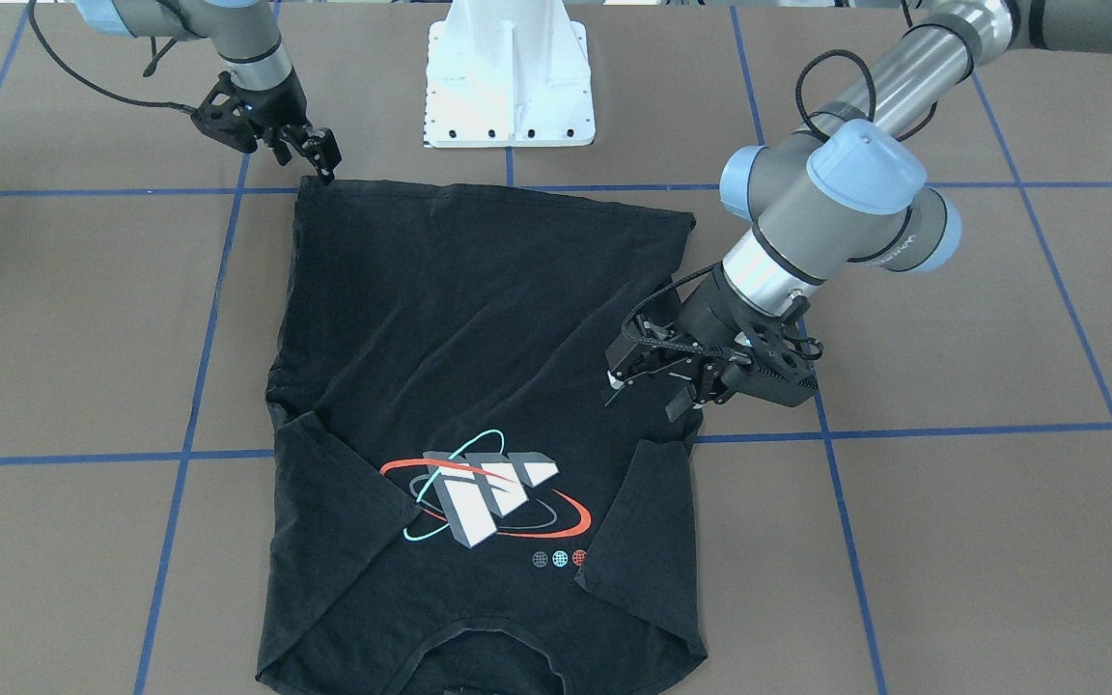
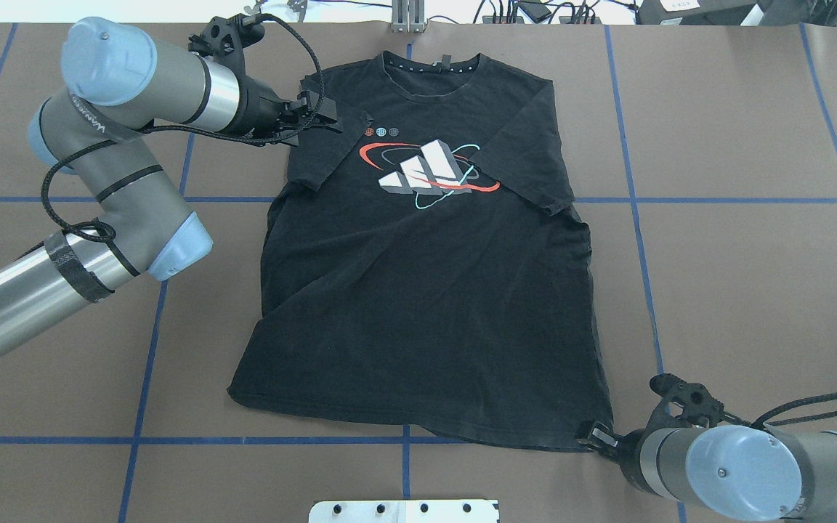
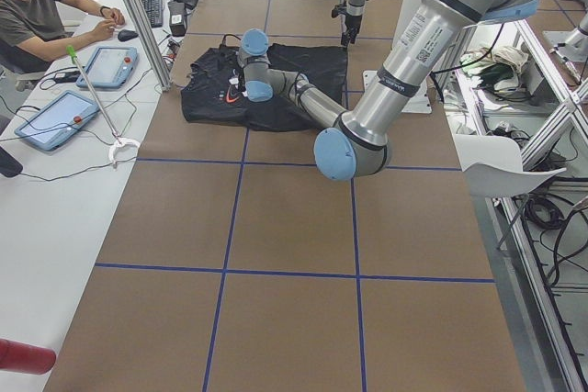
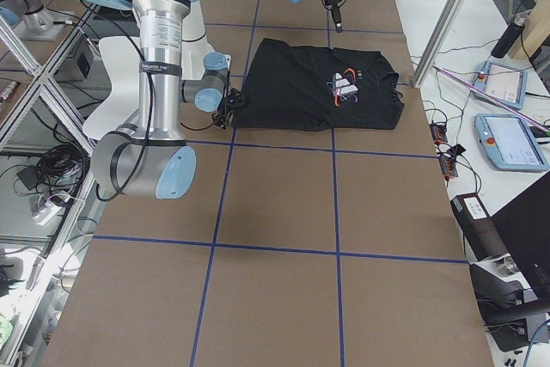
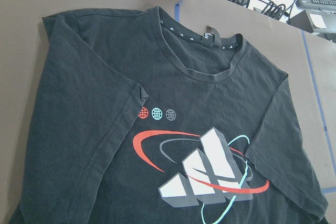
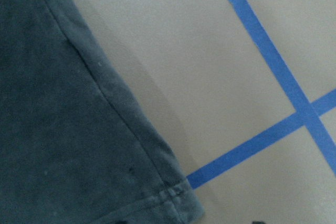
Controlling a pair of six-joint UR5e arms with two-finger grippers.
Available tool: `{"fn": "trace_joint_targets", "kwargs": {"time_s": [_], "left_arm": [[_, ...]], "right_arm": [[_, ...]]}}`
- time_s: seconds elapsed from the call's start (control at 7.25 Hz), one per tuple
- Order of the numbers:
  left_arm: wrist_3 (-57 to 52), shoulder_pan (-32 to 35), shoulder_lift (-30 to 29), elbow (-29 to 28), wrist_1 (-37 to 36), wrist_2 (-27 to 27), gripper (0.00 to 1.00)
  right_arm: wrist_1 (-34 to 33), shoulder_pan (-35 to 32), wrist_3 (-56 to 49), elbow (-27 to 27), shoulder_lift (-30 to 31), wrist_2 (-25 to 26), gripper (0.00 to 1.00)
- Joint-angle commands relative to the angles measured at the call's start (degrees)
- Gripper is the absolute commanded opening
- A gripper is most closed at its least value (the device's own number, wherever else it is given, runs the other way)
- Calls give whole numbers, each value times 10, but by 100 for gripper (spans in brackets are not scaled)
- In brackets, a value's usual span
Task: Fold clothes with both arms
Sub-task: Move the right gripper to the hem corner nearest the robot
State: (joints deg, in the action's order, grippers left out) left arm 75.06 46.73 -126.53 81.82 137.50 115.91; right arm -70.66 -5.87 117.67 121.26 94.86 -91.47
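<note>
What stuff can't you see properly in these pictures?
- T-shirt collar: front-facing view, cut off by the bottom edge.
- Right gripper fingertips: right wrist view, almost wholly below the bottom edge.
- Left gripper tips: overhead view, black against the black sleeve.
- Collar print: left wrist view, too small to read.

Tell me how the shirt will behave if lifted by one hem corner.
The shirt is probably floppy: it lies flat, wrinkled, sleeves folded inward, so it should sag and drape from one corner. Likely light, being thin cloth. The table looks matte, so dragged fabric may bunch.
</note>
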Motion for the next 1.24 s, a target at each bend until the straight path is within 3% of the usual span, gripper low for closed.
{"fn": "trace_joint_targets", "kwargs": {"time_s": [0.0,0.28,0.41,0.55,1.1], "left_arm": [[0,0,1,4,0,-3,88],[0,-1,8,4,0,-3,88],[0,-1,8,5,0,-4,88],[-1,0,9,5,0,-4,88],[-1,-1,23,6,2,-12,88]], "right_arm": [[0,4,0,-2,3,1,66],[0,4,0,-8,1,5,35],[0,3,0,-8,0,6,6],[0,3,0,-8,-2,4,0],[0,-13,0,20,3,4,0]]}}
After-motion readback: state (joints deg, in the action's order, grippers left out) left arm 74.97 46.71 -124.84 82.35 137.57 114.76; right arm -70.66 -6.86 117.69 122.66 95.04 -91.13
